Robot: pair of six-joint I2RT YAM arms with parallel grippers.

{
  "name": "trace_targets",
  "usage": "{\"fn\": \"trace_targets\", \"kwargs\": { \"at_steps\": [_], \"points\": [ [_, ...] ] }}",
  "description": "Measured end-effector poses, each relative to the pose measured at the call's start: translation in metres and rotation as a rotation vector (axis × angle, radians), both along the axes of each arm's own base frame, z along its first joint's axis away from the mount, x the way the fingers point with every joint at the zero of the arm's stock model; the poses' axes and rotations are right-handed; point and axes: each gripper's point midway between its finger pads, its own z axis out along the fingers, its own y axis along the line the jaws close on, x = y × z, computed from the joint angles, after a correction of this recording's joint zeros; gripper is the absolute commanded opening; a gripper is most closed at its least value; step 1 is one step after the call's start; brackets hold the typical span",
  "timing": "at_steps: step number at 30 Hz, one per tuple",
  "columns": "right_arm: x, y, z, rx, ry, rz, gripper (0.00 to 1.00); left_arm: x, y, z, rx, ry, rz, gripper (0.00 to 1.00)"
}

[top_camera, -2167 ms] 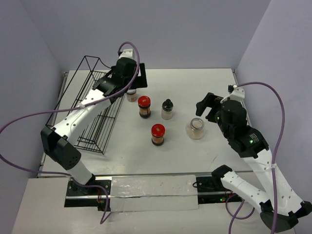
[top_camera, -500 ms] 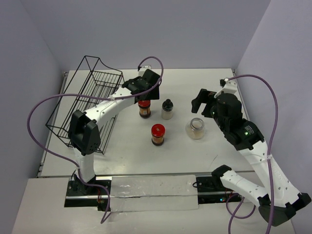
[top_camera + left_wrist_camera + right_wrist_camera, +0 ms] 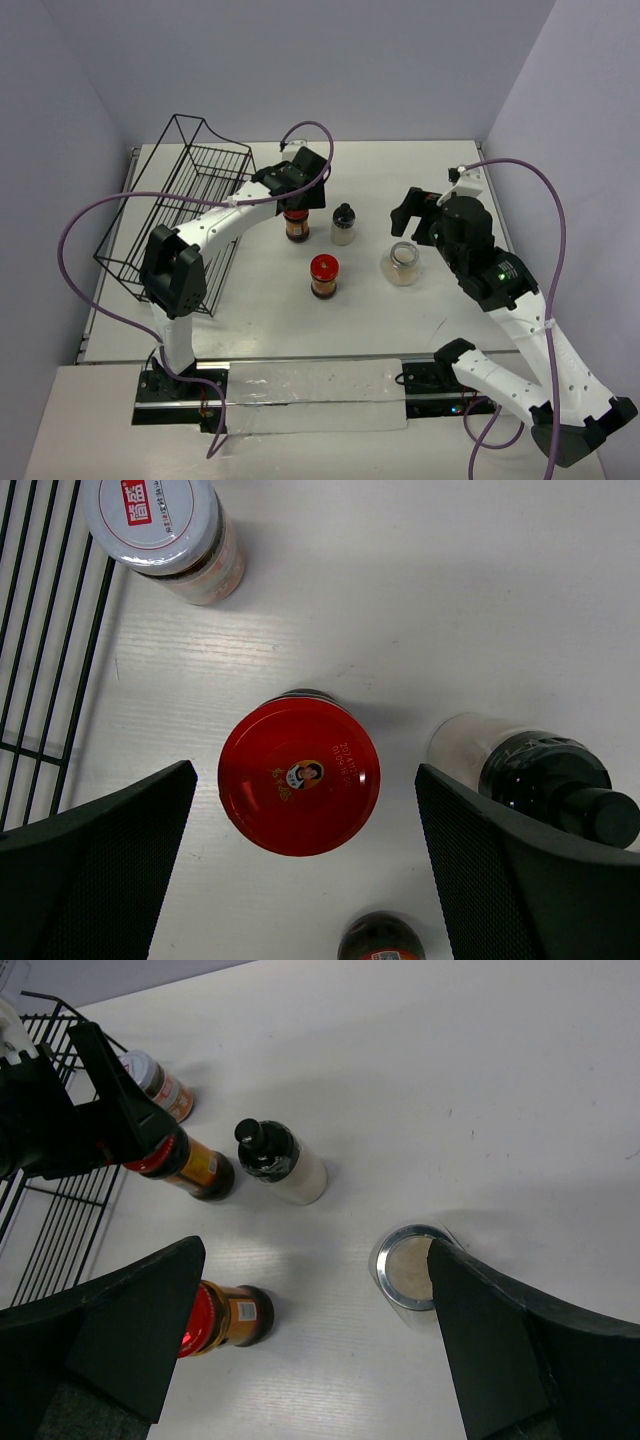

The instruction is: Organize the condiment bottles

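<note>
My left gripper (image 3: 297,200) is hovering wide open and empty straight above the far red-lidded jar (image 3: 298,776), which is standing on the bench (image 3: 400,165) centred between my fingers. My right gripper (image 3: 413,213) is hanging fully open, gripping nothing, with the wide beige-filled jar (image 3: 407,1278) standing below, nearer one finger.

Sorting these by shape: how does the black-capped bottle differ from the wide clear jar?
The black-capped bottle is slimmer, with a narrow dark cap; the wide clear jar is broader, its top pale with a shiny rim. The bottle holds whitish contents, the jar beige. Both stand upright on the table, ungripped.
</note>
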Motion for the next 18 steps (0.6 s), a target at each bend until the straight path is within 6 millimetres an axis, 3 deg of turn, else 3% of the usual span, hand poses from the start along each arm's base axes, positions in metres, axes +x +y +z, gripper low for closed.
{"fn": "trace_targets", "kwargs": {
  "at_steps": [7,18],
  "points": [
    [-0.001,0.002,0.001,0.005,-0.001,0.011,1.0,0.0,0.0,-0.002,-0.002,0.003,0.005,0.99],
    [-0.001,0.002,0.001,0.006,0.0,0.014,1.0,0.004,0.004,-0.025,0.057,0.025,0.023,0.99]
  ]
}}
